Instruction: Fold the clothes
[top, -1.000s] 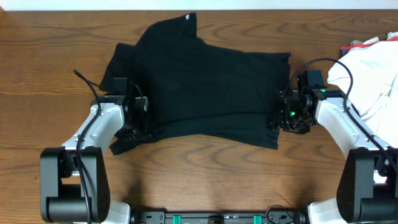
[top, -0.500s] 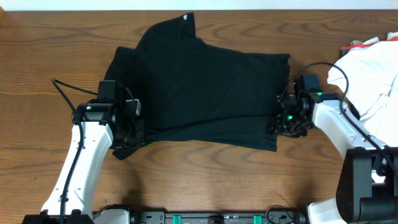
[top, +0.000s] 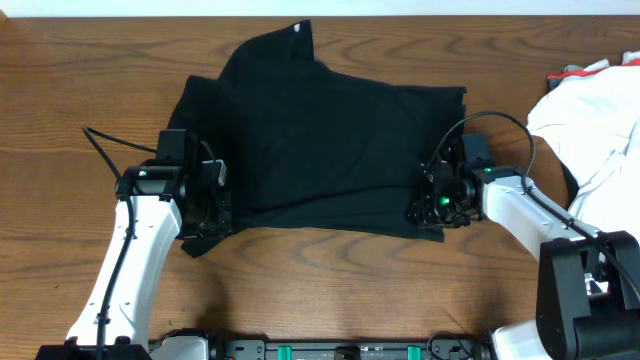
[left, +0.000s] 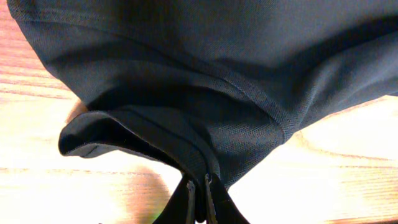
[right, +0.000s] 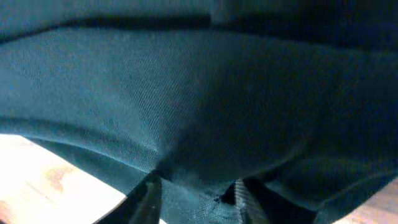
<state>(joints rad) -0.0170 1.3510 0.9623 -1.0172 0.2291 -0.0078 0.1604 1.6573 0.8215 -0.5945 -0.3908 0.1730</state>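
The clothes (top: 330, 140), a black shirt, lie spread across the middle of the wooden table, with a small white tag at the far edge. At the shirt's near left corner my left gripper (top: 205, 215) is shut on the fabric. In the left wrist view its fingertips (left: 199, 182) pinch a folded hem of the black shirt (left: 186, 74) well above the wood. My right gripper (top: 428, 207) is at the near right edge. In the right wrist view its jaws (right: 196, 190) are still closing around a bunch of the shirt's cloth (right: 199, 93).
A heap of white cloth (top: 600, 120) lies at the right edge of the table, with a bit of red (top: 570, 72) at its far side. Bare wood (top: 320, 280) runs along the front. Both arms' bases stand at the near edge.
The right gripper has slid left onto the shirt's near right edge and narrowed its jaws on the fabric. The left arm swung its elbow out a second ago and has held still since.
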